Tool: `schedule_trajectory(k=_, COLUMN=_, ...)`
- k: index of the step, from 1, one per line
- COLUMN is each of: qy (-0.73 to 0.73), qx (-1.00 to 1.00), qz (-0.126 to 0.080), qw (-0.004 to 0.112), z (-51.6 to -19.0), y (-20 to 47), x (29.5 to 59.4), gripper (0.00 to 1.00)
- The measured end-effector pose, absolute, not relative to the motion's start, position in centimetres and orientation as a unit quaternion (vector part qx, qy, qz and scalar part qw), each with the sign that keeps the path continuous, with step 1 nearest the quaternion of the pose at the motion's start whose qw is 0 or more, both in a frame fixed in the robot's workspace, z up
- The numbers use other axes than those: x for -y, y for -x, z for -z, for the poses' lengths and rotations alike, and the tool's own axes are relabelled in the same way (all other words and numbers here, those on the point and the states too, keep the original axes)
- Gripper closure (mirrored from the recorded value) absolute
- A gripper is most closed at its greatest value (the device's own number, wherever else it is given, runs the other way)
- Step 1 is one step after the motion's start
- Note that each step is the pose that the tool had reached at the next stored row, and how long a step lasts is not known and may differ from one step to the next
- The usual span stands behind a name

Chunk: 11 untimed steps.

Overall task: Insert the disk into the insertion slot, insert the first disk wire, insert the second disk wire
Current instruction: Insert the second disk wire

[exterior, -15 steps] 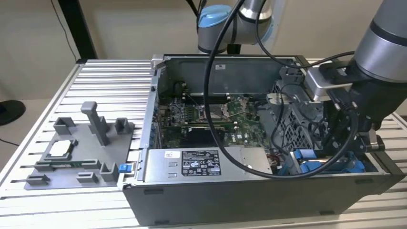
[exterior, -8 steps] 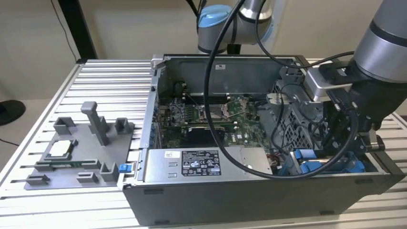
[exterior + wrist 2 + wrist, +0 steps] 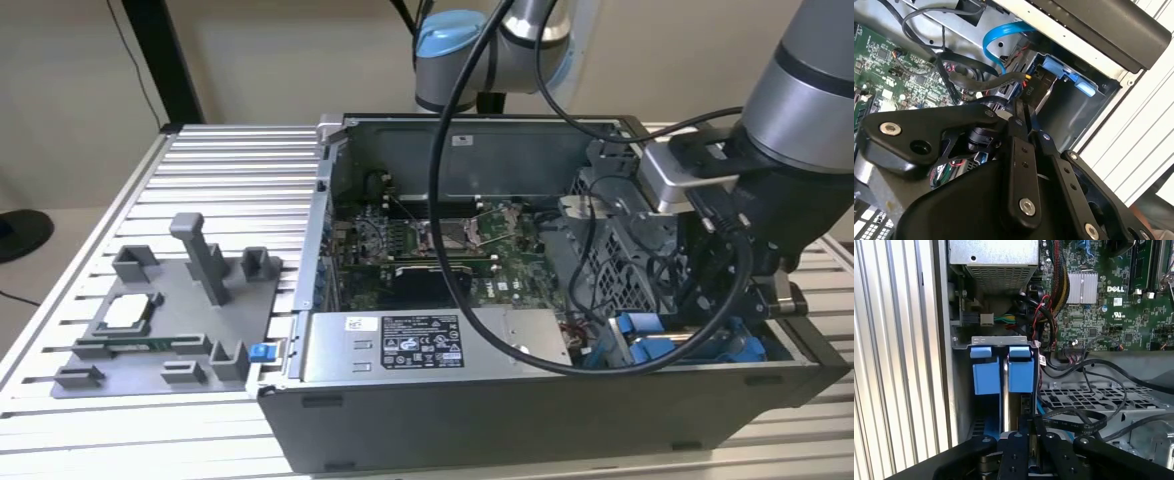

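Note:
The disk sits edge-on inside the insertion slot (image 3: 999,341), and its blue frame (image 3: 1020,371) stands beside another blue tab (image 3: 981,372). In the exterior view the slot's blue tabs (image 3: 643,335) lie at the case's front corner, on the exterior view's right. My gripper (image 3: 1022,111) reaches down into that corner with its fingers (image 3: 1018,440) pressed close together. They pinch the black plug (image 3: 1030,90) of a disk wire (image 3: 974,79), which carries yellow and red strands. A blue flat wire (image 3: 996,42) curves just behind it.
The open grey computer case (image 3: 534,410) lies on a slatted metal table (image 3: 227,170). Its motherboard (image 3: 441,245), a perforated metal cage (image 3: 1079,397) and loose black cables (image 3: 1089,420) crowd the slot. A grey fixture (image 3: 160,320) stands on the exterior view's left.

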State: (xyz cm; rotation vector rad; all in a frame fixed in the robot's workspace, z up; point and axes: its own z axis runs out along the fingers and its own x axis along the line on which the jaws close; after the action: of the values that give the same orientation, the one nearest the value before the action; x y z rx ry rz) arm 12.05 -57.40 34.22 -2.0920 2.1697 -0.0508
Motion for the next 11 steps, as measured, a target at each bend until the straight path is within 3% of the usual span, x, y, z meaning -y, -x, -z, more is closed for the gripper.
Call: schedule_trajectory(k=11, qy=0.696, qx=-0.715, qz=0.019, qw=0.066, z=-33.93, y=-12.05, x=57.37, gripper=1.0)
